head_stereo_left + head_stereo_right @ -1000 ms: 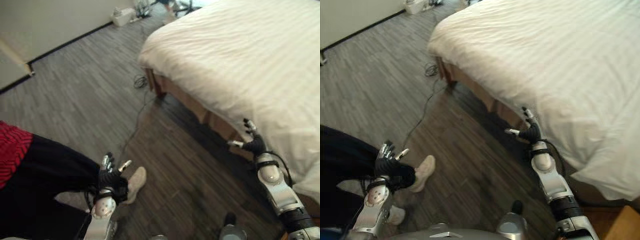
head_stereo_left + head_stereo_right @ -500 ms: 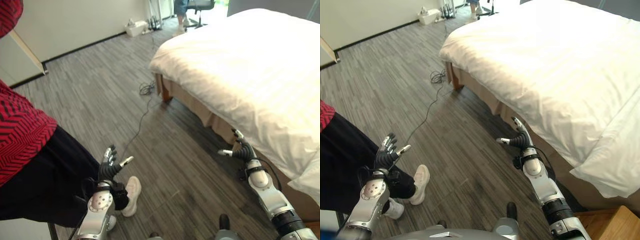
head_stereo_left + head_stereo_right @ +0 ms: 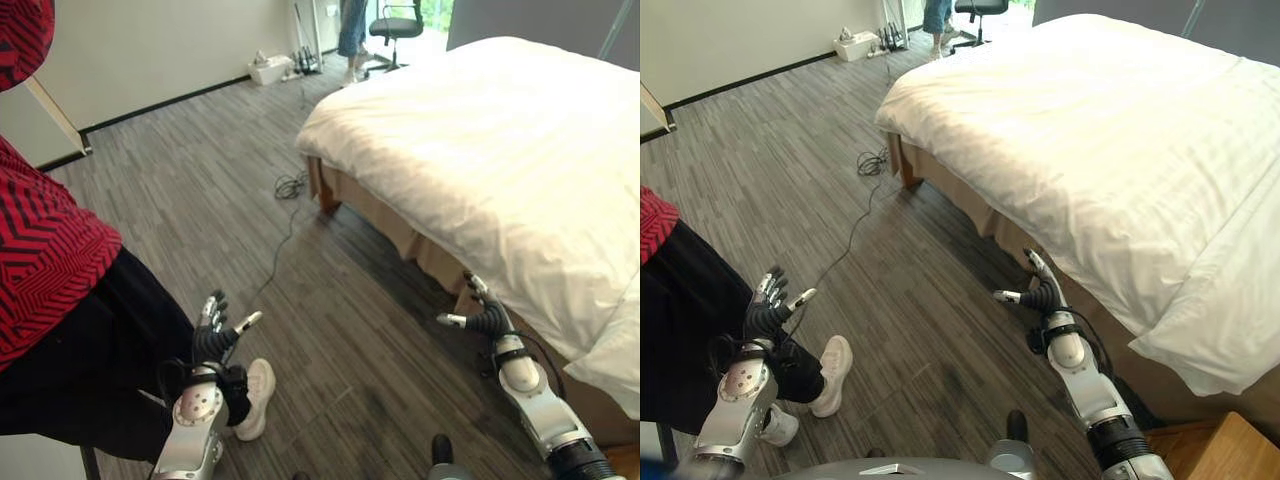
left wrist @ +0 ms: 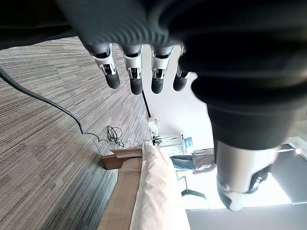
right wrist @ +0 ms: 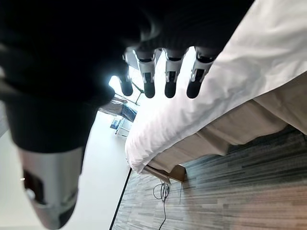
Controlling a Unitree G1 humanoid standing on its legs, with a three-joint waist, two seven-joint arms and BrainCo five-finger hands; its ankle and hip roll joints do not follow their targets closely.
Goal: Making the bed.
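Bed [image 3: 1120, 140] with its white duvet [image 3: 520, 170] is the landmark — the right hand [image 3: 1042, 296], fingers spread and empty, hovers just beside its near edge, not touching. The left hand [image 3: 212, 335], also spread, is well apart, near a person [image 3: 60, 290]. Likely the approach step — next, reach and grasp the duvet's edge.

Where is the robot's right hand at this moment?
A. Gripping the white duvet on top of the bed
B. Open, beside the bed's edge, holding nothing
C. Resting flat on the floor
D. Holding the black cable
B: the right hand has straight fingers beside the bed, apart from the white duvet.
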